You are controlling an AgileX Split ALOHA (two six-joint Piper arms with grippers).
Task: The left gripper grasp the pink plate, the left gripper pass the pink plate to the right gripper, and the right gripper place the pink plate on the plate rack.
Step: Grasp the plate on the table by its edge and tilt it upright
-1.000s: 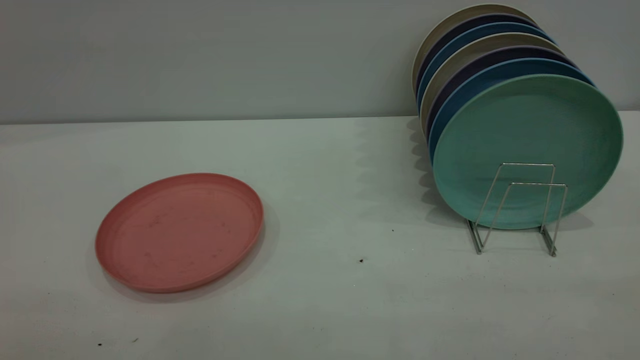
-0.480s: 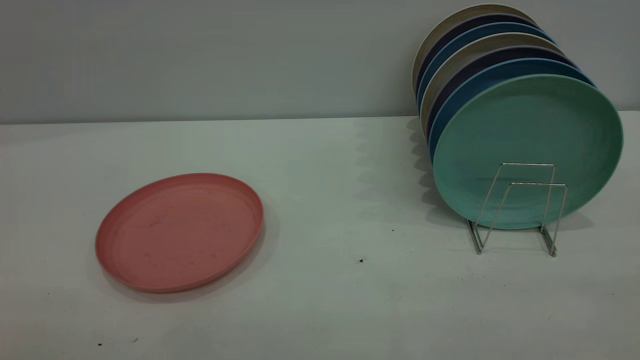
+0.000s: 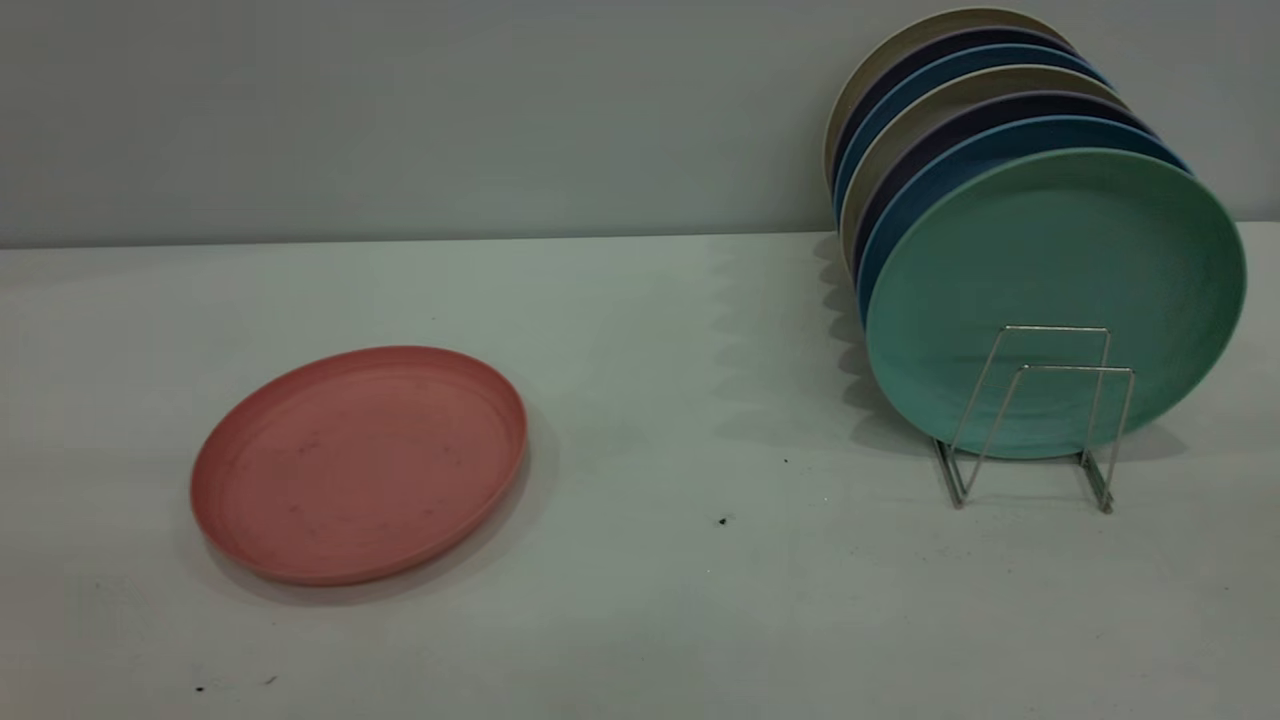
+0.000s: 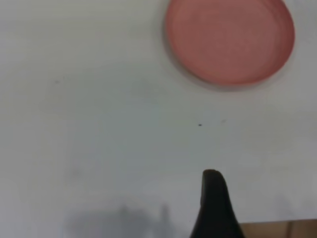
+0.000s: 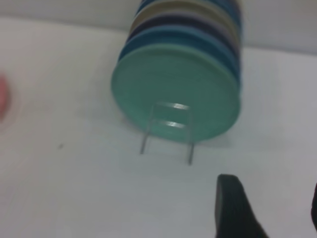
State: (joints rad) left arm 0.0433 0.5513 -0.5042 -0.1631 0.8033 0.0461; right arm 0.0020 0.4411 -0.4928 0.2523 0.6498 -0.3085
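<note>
The round salmon-pink plastic plate (image 3: pixel 358 464) lies flat on the white desk (image 3: pixel 640 600), well left of the thin silver wire plate rack (image 3: pixel 1040 415), free to be taken. The black left tool (image 4: pixel 214 208) hangs short of the plate, its grip open; the right tool (image 5: pixel 270 208) waits spread apart near the rack, whose front loops beyond the mint-green plate (image 3: pixel 1055 300) stand free.

this looks like a robot test bench or lab set-up rather than a lived-in kitchen. a plain pale tabletop (image 3: pixel 640 600) runs up to a bare grey wall (image 3: pixel 400 110) with no cupboards, sink or appliances in view. the only furnishings are kitchen props: a thin wire plate rack (image 3: pixel 1040 420) holding a row of upright plastic plates (image 3: pixel 1000 110), a mint-green plate (image 3: pixel 1055 290) at the front, and a single pink plate (image 3: pixel 358 463) lying flat well apart from them. small dark specks dot the tabletop. wrist views looking down past black fingers (image 4: pixel 214 208) mark it as a robot workspace.
</note>
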